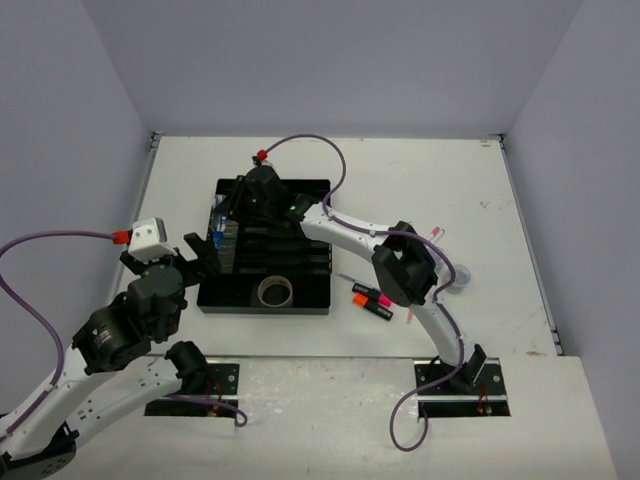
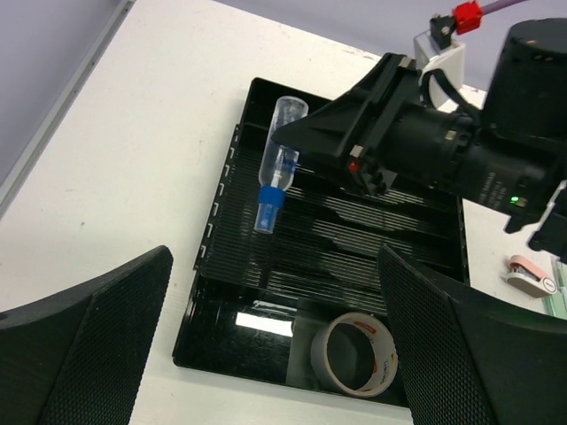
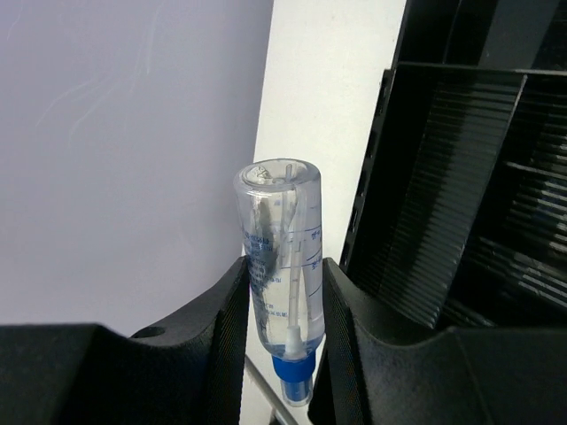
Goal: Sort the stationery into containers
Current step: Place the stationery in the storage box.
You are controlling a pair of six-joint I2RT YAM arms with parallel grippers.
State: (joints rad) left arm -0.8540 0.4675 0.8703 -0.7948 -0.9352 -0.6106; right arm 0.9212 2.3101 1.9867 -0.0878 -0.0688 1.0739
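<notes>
The black organiser tray [image 1: 232, 293] lies mid-table. My right gripper [image 1: 223, 224] is shut on the clear blue-capped tube [image 1: 216, 238] and holds it tilted, cap down, over the tray's back-left slots. In the right wrist view the tube [image 3: 282, 252] sits between the fingers [image 3: 221, 328], with the tray [image 3: 461, 177] below to the right. The left wrist view shows the tube [image 2: 276, 168] above the ribbed slots. The grey tape roll [image 1: 276, 292] lies in the tray's front compartment [image 2: 230, 328]. My left gripper [image 1: 197, 256] is open and empty at the tray's front-left corner.
Orange [image 1: 378, 310] and pink [image 1: 367, 291] highlighters lie on the table right of the tray. A small clear tub [image 1: 463, 277] and thin pens [image 1: 437, 234] lie further right, near the right arm. White walls enclose the table on three sides.
</notes>
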